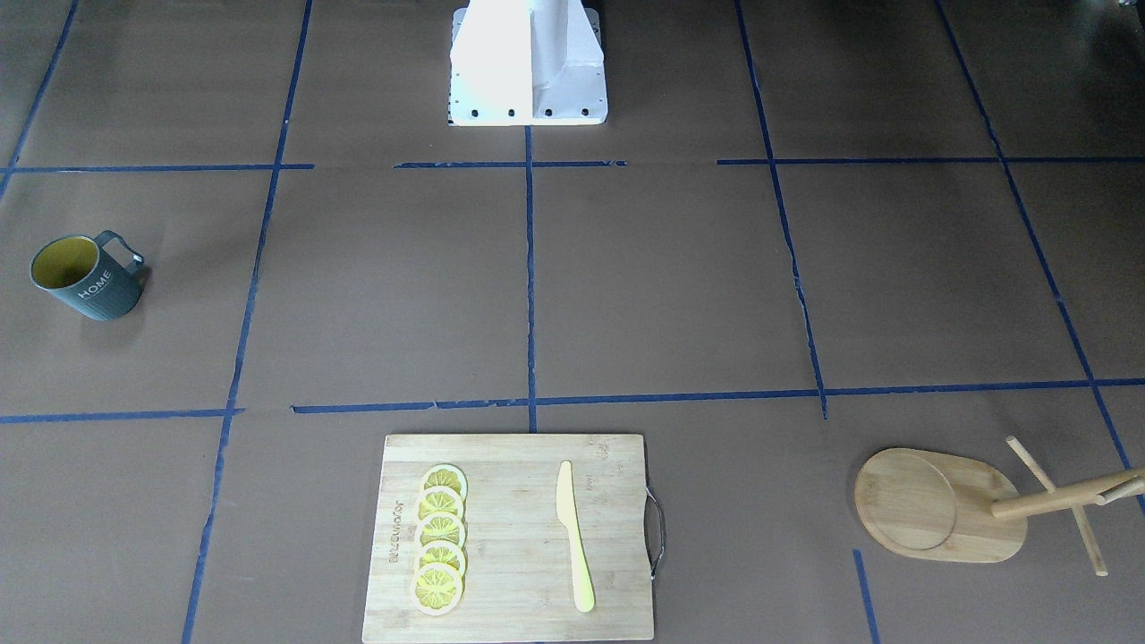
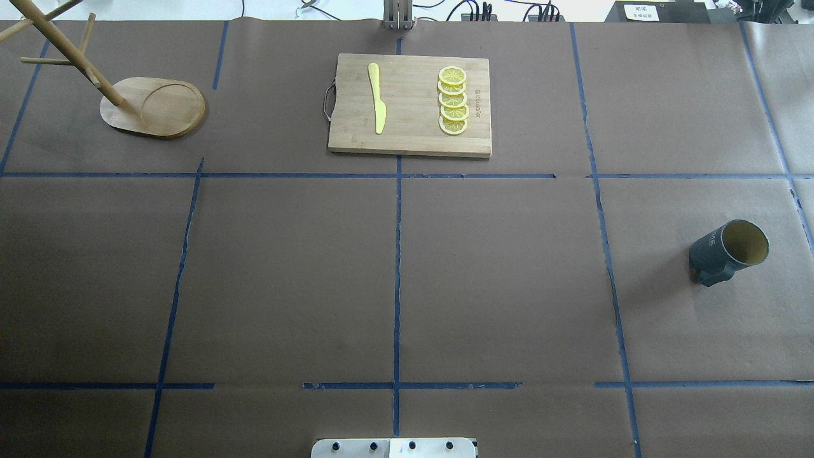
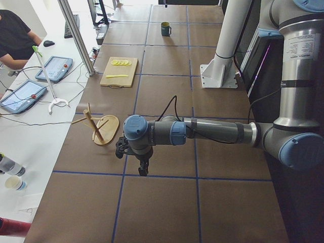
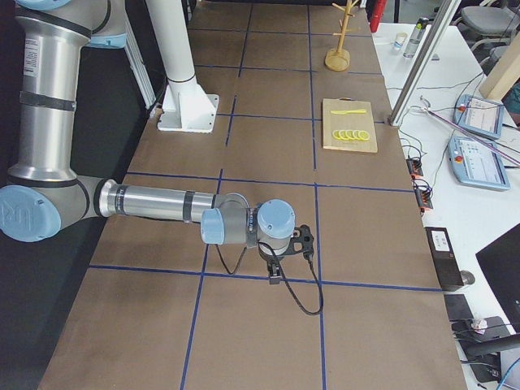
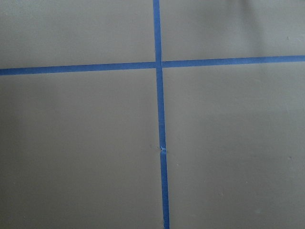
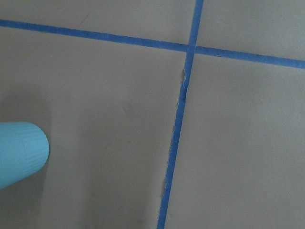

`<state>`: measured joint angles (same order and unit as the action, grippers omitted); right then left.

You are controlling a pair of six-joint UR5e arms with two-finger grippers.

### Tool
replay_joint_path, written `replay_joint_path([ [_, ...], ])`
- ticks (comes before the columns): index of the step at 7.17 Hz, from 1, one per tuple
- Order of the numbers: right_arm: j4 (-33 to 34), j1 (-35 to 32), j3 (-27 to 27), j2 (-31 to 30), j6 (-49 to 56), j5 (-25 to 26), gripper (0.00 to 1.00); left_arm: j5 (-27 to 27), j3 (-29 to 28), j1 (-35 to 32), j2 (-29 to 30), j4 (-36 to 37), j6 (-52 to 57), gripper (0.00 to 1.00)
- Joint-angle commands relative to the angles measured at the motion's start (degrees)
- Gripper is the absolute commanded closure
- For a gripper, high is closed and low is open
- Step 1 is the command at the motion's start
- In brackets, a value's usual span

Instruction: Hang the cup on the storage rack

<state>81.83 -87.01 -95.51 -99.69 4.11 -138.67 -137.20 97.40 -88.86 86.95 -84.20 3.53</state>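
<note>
The cup (image 2: 731, 251) stands upright and alone on the table (image 2: 496, 286), well off to one side of the cutting board (image 2: 413, 127), toward the robot's right and nearer the robot than the board. Its yellow inside faces up and its handle points back toward the robot, which should make the loop easy to reach. The rack (image 2: 152, 108) stands upright well off the board's other end, the one with the metal handle, on the robot's left. Cup and rack sit far apart, so the cup will probably have to cross the whole table, past the board with its lemon slices (image 2: 453, 100) and yellow knife (image 2: 378, 98).

Nothing has been picked up yet. The right claw (image 4: 276, 279) hangs over bare table far out on the cup's side of the board, and the left claw (image 3: 144, 172) hangs beyond the rack. I cannot tell whether the fingers of either are apart or together.
</note>
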Motion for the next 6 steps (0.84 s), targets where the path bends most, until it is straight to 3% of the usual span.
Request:
replay_joint_path([
  [1,-0.1,0.1,0.0,-0.2,-0.5,-0.6,0.00,0.0,0.2,0.1,0.0,-0.1,-0.2,0.00],
  [3,-2.0,4.5,-1.9,-0.1,-8.1,1.1,0.02,-0.3,0.6,0.0,0.0,0.0,-0.3,0.00],
  [6,-11.3,11.4,-5.5,-0.1,-24.9,2.0,0.02,-0.1,0.5,0.1,0.0,0.0,-0.3,0.00],
])
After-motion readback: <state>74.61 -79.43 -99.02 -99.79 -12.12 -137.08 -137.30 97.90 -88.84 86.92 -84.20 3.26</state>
